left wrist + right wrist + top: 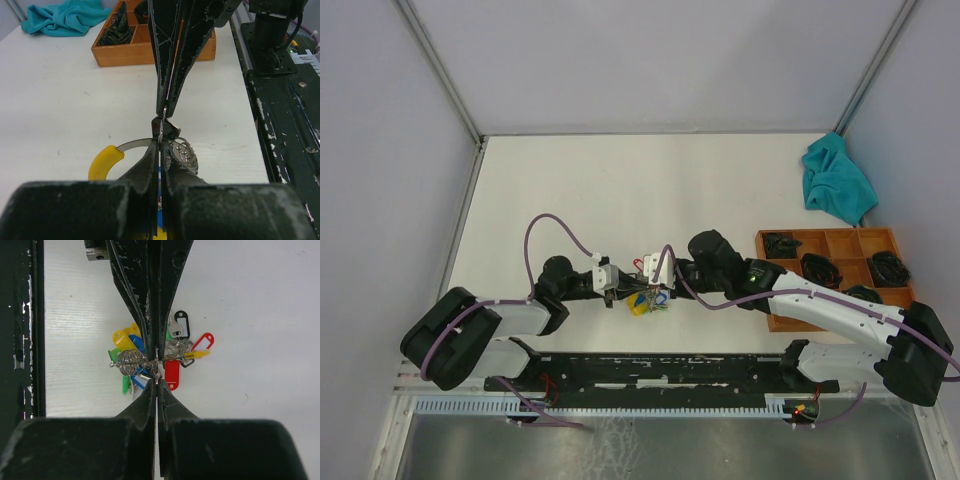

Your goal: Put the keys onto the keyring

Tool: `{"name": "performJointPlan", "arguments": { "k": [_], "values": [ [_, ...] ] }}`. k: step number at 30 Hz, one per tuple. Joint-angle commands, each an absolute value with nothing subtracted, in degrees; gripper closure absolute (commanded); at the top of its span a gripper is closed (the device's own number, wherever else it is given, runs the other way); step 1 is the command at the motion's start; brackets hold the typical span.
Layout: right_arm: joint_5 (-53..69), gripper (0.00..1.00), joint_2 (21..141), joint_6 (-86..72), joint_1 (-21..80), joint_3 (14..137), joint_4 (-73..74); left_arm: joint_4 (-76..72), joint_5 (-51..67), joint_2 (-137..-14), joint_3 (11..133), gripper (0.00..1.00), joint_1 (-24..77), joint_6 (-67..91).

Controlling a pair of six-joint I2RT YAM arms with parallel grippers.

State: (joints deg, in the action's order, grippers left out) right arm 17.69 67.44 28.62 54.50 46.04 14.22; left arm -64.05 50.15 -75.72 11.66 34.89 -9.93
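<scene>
The keyring is a silvery ring with a wire coil and a bunch of yellow, blue, green and red tags. It is held up above the white table between both grippers. My left gripper is shut on the ring's band, which curves left to a yellow sleeve. My right gripper is shut on a thin metal piece seen edge-on. It looks like a small dark key right at the ring. The two grippers meet tip to tip. No green-headed loose key can be picked out.
A wooden compartment tray with dark items stands at the right. A teal cloth lies behind it. The black base rail runs along the near edge, close beside the keyring.
</scene>
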Motion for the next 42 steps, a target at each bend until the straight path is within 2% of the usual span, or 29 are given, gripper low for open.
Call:
{"name": "performJointPlan", "arguments": {
  "k": [1, 23, 33, 42],
  "values": [
    [18.04, 0.99, 66.46, 28.74, 55.04, 47.9, 11.91, -68.07, 52.06, -75.93, 13.97, 0.97, 35.16, -6.15],
    [17.38, 0.99, 68.64, 28.48, 57.0, 48.35, 8.86, -70.66, 52.92, -76.46, 13.89, 0.97, 35.38, -4.35],
    [15.44, 0.99, 71.36, 27.74, 57.24, 50.48, 9.91, -61.01, 43.97, -72.69, 14.68, 0.97, 37.7, -9.71],
    [15.98, 0.96, 72.58, 27.76, 57.3, 50.64, 9.77, -59.33, 38.45, -70.82, 14.17, 0.97, 38.53, -10.5]
  ]
}}
